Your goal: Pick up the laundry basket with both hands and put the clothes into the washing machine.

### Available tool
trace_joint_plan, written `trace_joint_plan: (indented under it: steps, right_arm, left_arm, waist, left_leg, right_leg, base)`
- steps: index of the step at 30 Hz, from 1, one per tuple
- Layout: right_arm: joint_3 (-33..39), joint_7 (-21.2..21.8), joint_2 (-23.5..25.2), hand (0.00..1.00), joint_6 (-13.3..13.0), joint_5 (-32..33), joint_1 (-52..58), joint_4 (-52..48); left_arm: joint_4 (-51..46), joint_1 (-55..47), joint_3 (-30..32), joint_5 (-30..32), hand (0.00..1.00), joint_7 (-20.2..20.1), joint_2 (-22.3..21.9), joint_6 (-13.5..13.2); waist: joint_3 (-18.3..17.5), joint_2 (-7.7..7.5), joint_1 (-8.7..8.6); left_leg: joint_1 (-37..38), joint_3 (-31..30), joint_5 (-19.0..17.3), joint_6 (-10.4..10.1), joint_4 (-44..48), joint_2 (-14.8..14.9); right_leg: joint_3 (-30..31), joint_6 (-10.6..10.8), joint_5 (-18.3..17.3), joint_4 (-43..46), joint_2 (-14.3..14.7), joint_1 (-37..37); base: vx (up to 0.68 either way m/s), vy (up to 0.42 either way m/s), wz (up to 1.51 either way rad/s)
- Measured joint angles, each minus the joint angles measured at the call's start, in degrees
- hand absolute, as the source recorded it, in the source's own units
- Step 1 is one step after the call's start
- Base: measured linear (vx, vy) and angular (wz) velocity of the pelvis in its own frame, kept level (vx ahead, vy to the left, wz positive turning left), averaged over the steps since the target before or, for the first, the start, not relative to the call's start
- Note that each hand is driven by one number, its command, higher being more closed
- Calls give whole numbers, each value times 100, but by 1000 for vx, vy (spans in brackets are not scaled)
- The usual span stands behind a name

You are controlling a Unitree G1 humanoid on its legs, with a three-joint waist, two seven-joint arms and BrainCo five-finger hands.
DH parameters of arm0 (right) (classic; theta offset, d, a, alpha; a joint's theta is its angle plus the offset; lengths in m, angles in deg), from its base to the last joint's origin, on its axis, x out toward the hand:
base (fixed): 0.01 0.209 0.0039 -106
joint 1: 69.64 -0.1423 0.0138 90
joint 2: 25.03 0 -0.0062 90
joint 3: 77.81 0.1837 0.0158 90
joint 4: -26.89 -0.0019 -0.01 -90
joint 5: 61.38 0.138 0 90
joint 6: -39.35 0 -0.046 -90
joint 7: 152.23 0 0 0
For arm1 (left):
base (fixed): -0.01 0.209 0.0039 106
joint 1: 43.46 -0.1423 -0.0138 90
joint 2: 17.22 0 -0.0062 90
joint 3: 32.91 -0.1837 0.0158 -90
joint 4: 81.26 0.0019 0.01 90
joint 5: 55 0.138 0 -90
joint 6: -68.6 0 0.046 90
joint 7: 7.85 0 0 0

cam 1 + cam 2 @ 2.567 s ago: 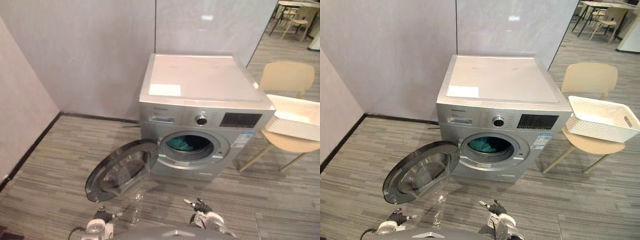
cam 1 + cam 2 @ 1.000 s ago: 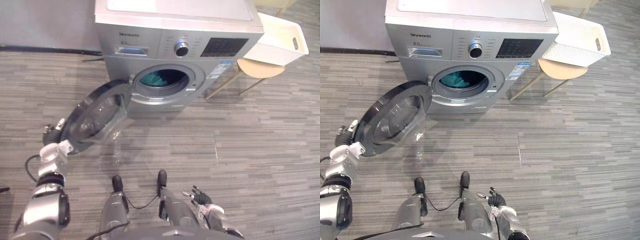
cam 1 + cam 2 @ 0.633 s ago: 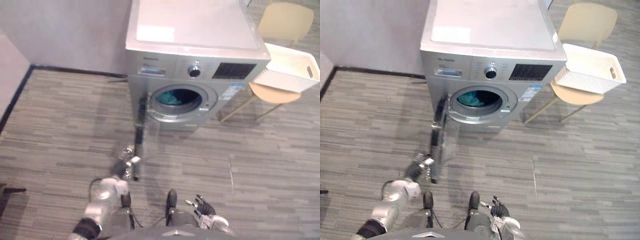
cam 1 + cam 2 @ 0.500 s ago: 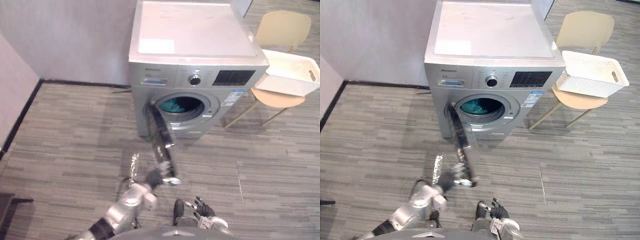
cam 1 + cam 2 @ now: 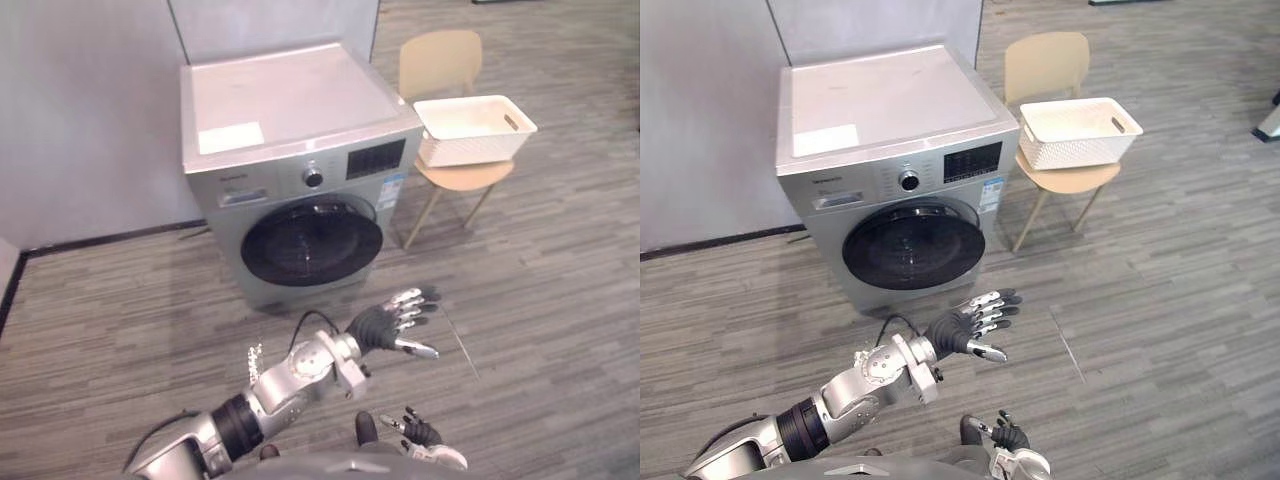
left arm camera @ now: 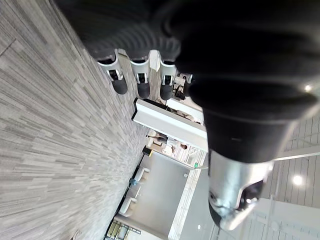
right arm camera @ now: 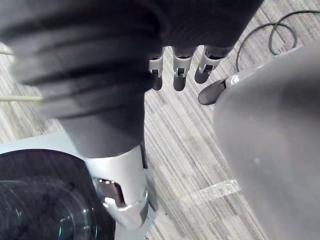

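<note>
The silver washing machine [image 5: 290, 130] stands against the wall with its dark round door [image 5: 311, 241] nearly shut. To its right, a white laundry basket [image 5: 472, 128] sits on a beige chair [image 5: 440, 62], and its inside shows plain white. My left hand [image 5: 385, 325] is held out above the floor in front of the door, touching nothing, fingers [image 6: 142, 82] straight and spread. My right hand [image 5: 420, 435] hangs low by my body, well short of the machine. Its fingers [image 7: 175, 70] are relaxed and hold nothing.
Grey panel walls stand behind and to the left of the machine. Striped grey floor [image 5: 1160, 300] spreads wide in front and to the right. The chair's slanted legs [image 5: 1030, 222] reach out beside the machine's right front corner.
The machine's door, wide open with teal clothes showing in the drum, swung round under my left hand and is now nearly shut. The camera has shifted; the machine now sits further left.
</note>
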Motion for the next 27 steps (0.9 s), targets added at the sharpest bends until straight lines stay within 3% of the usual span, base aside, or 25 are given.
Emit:
trace_joint_plan:
  steps: [6,8,13,15,18,22,24,25,26,27]
  right_arm:
    - [-16,-72,23,0,102,-2,-161,254]
    - [-11,-111,37,0,101,1,-143,272]
    - [-8,-119,81,0,139,-227,-123,276]
    - [-2,-110,144,0,197,-300,-126,314]
    - [86,-88,223,0,219,-456,-250,592]
    - [297,-49,269,0,243,-596,-335,890]
    - [537,33,257,0,260,-701,-380,1031]
    - [827,43,262,0,257,-780,-382,1067]
    - [939,40,272,0,258,-853,-364,1096]
    - [1155,35,252,0,269,-920,-334,1208]
  left_arm:
    - [720,-537,432,-35,0,-81,60,37]
    - [1567,-929,1240,105,0,-52,91,54]
    - [3800,-1420,3324,1333,0,230,216,299]
    - [4979,-1497,4687,1792,0,470,202,342]
    - [5744,-1834,5902,2493,0,741,268,449]
    - [5974,-2338,6746,2936,0,904,166,626]
    - [5957,-2545,6986,3066,0,893,26,655]
    - [5946,-2621,7070,3104,0,879,-6,652]
    - [5941,-2634,7075,3099,0,856,-4,644]
    - [5873,-2668,7109,3085,0,816,-4,627]
  waist:
    - [-8,-24,74]
    - [-24,-69,102]
    - [-39,-183,216]
    - [-6,-315,319]
    - [-13,-448,389]
    - [-20,-465,538]
    - [-22,-455,629]
    - [6,-503,626]
    - [3,-503,626]
    - [-27,-571,658]
  left_leg:
    - [17,-322,75,61,-33,-65]
    - [28,-365,85,62,-32,-51]
    - [41,-476,88,55,-31,-22]
    - [75,-507,88,54,1,-20]
    - [165,-517,83,51,1,-38]
    - [274,-534,59,77,-34,-107]
    - [354,-603,-7,85,-34,-164]
    - [341,-829,-34,159,-32,-281]
    - [342,-951,-40,183,-33,-356]
    - [398,-1184,-80,262,56,-554]
  right_leg:
    - [-344,-89,-73,-38,-58,213]
    - [-410,-79,-86,-38,-51,254]
    - [-511,63,-73,-38,-28,327]
    - [-535,83,-76,-39,-22,406]
    - [-609,83,-76,-38,-38,511]
    - [-638,103,-126,-19,-113,596]
    - [-695,148,-426,391,-215,547]
    - [-910,120,-800,948,-411,426]
    - [-1028,103,-958,1176,-527,392]
    - [-1266,-45,-1239,1547,-825,404]
  base:
    - [-42,-18,29]
    - [-4,-34,15]
    - [2,-43,10]
    - [25,-23,7]
    - [-1,-13,5]
    - [-59,5,2]
    - [-76,22,29]
    - [-62,39,74]
    - [-48,80,119]
    - [33,94,101]
